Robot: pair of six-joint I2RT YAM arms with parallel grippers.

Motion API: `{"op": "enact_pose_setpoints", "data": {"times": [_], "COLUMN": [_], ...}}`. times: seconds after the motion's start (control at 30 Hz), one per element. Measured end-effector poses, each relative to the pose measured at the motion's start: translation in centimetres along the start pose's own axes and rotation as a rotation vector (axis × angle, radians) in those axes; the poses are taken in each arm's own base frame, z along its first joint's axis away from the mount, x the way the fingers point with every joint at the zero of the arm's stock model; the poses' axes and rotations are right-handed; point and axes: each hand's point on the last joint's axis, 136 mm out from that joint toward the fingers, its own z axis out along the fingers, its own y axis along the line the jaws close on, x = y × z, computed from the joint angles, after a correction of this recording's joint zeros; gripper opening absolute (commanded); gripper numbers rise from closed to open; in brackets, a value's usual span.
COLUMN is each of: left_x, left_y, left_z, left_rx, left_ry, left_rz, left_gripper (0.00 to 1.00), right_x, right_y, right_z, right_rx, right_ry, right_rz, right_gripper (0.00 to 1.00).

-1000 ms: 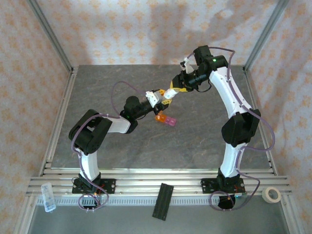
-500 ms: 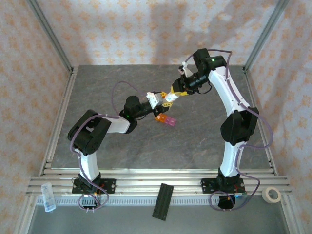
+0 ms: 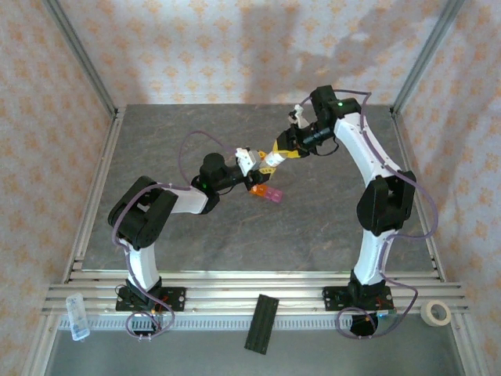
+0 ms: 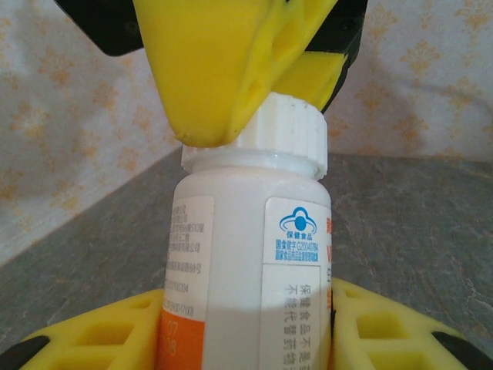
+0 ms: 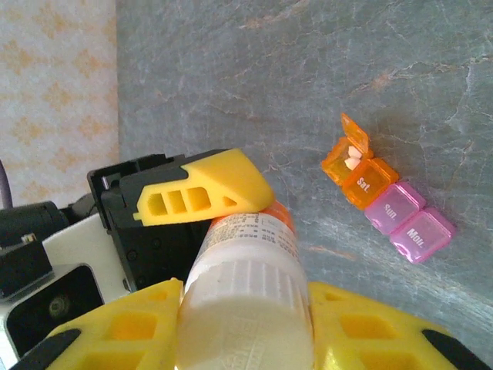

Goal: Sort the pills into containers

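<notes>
The step in hand is judged to be the opening of the white pill bottle (image 4: 246, 231): its body is clamped between the yellow fingers of the left gripper (image 4: 246, 331), while its ribbed white screw cap (image 4: 289, 127) is pinched from above by the closed right gripper (image 5: 243, 327). The cap is seen seated on the neck, so no pills can be poured yet. A twist of the cap against a firmly held body is called for next, then a lift clear of the neck without the bottle being tipped. The pill organiser strip (image 5: 385, 204) is found lying on the grey table (image 5: 269, 69), apart from both grippers and below the raised bottle. One bottle and one cap are counted, and one strip of four joined compartments: two orange compartments, the one marked "Sat." shut and the end one with its lid flipped open, and two pink compartments (image 5: 394, 206) – both shut. At least two white pills (image 5: 353, 159) are made out in the open orange one – an exact count cannot be given
</notes>
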Motion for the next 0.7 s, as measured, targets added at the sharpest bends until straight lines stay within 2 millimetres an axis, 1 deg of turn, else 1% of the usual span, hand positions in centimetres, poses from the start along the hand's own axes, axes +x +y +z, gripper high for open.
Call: {"op": "enact_pose_setpoints", "data": {"times": [0.13,0.23,0.33,0.47,0.57,0.7], "left_x": [0.1,0.1,-0.2,-1.7,-2.3,-2.7], "left_y": [0.2,0.2,0.1,-0.4,-0.5,-0.4], "left_z": [-0.1,-0.1,0.0,0.2,0.3,0.2], "left_rx": [-0.005,-0.006,-0.006,0.002,0.002,-0.007], "left_ry": [0.003,0.002,-0.009,-0.065,-0.087,-0.101], "left_rz": [-0.001,-0.001,0.006,0.037,0.045,0.036], "left_gripper": [0.0,0.0,0.0,0.0,0.0,0.0], "right_x": [-0.2,-0.1,-0.2,-0.3,-1.1,-3.3], "right_y": [-0.1,0.0,0.2,0.6,1.0,1.7], "right_z": [0.1,0.0,0.0,0.4,0.0,-1.2], "right_rx": [-0.007,-0.01,-0.011,0.002,0.012,0.013], "right_ry": [-0.018,-0.031,-0.041,-0.045,-0.075,-0.147], "right_rz": [0.055,0.092,0.114,0.136,0.143,0.145], "right_gripper": [0.38,0.44,0.53,0.66,0.72,0.77]}}
